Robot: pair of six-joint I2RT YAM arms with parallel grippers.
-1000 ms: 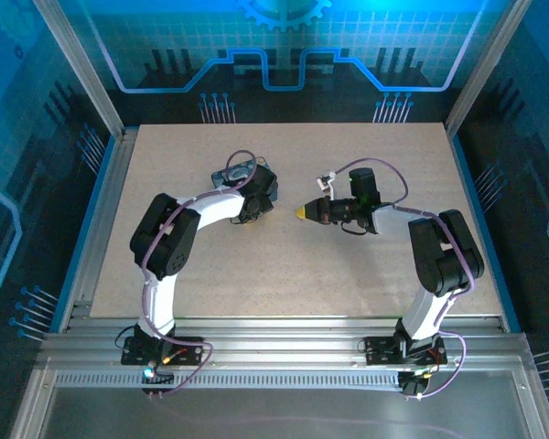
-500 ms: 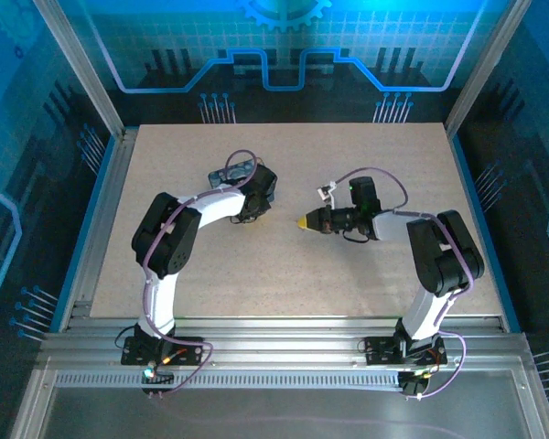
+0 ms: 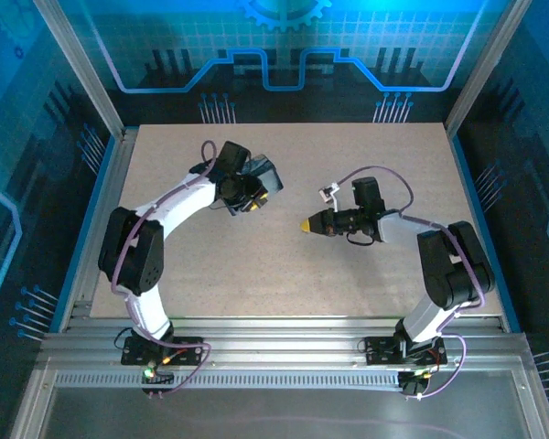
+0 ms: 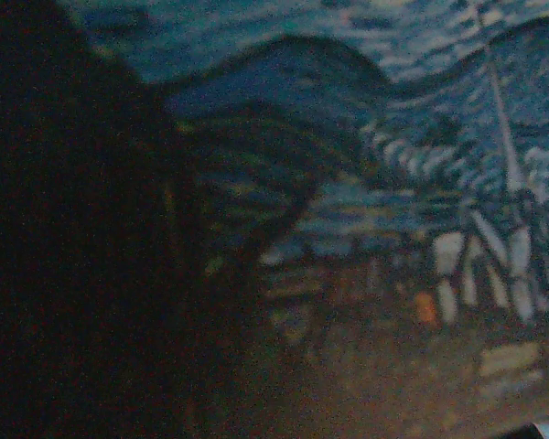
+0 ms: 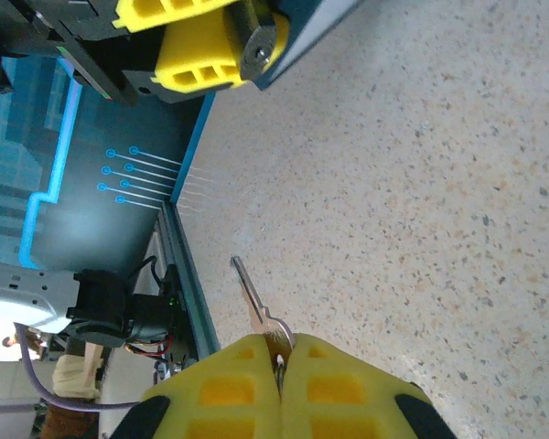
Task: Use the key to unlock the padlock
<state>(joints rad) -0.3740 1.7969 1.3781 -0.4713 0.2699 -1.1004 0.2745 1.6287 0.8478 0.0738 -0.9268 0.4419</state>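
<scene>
On a speckled beige tabletop [image 5: 439,183], the right gripper [image 5: 279,355] has its yellow fingers pressed shut on the bow of a thin silvery metal key [image 5: 251,300], blade pointing out ahead. Further along that line, well apart from the key tip, the left gripper [image 5: 221,38] appears clamped around a small dark padlock [image 5: 263,46], raised off the table with its round keyhole face turned towards the key. A dark rectangular box with a blue swirl picture [image 4: 393,183] sits right against the left wrist camera. The step in hand looks like insertion: it likely calls for lining the blade up with the keyhole, matching the blade's flat to the slot, then advancing slowly while the left arm holds the padlock steady.
</scene>
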